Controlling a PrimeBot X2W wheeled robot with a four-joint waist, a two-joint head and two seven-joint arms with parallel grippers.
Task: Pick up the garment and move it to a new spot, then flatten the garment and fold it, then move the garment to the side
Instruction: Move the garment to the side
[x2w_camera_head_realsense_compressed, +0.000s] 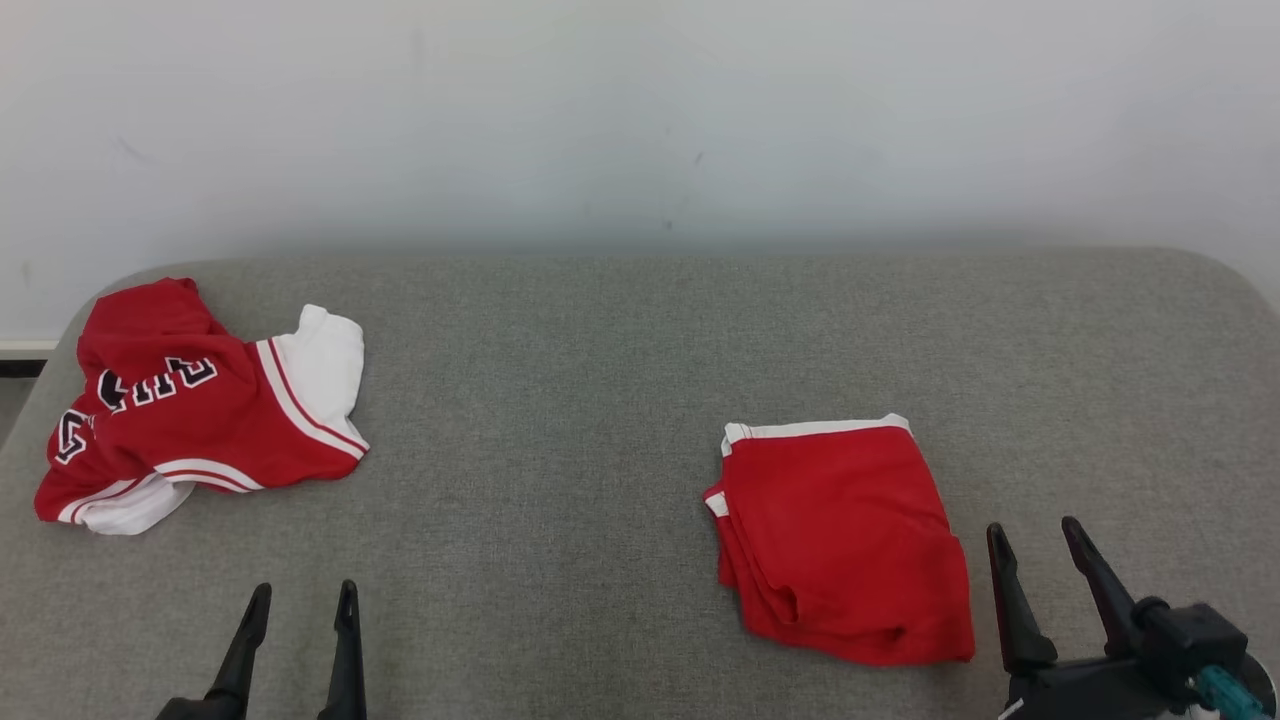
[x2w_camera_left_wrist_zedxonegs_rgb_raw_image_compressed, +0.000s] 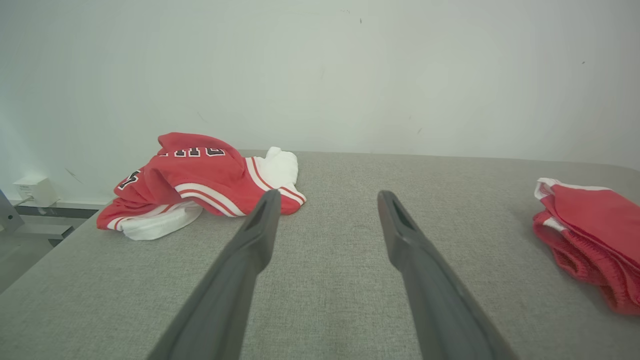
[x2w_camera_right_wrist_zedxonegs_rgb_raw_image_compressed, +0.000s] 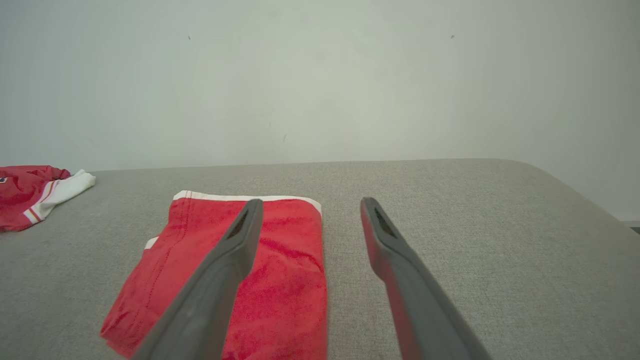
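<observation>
A crumpled red garment (x2w_camera_head_realsense_compressed: 190, 415) with white trim and black-and-white lettering lies at the far left of the grey table (x2w_camera_head_realsense_compressed: 560, 400); it also sits left of centre in the left wrist view (x2w_camera_left_wrist_zedxonegs_rgb_raw_image_compressed: 200, 175). A folded red garment (x2w_camera_head_realsense_compressed: 840, 540) with a white band lies right of centre, under my right wrist view (x2w_camera_right_wrist_zedxonegs_rgb_raw_image_compressed: 280, 270). My left gripper (x2w_camera_head_realsense_compressed: 305, 588) is open near the front edge, well short of the crumpled garment, nothing between its fingers (x2w_camera_left_wrist_zedxonegs_rgb_raw_image_compressed: 328, 194). Just right of the folded garment, my right gripper (x2w_camera_head_realsense_compressed: 1032, 526) is open and empty (x2w_camera_right_wrist_zedxonegs_rgb_raw_image_compressed: 311, 201).
A pale wall (x2w_camera_head_realsense_compressed: 640, 120) rises directly behind the table. The table's corners are rounded, and its left edge runs close to the crumpled garment. A small white box (x2w_camera_left_wrist_zedxonegs_rgb_raw_image_compressed: 35, 190) sits on a ledge beyond the left edge. Bare grey cloth stretches between the two garments.
</observation>
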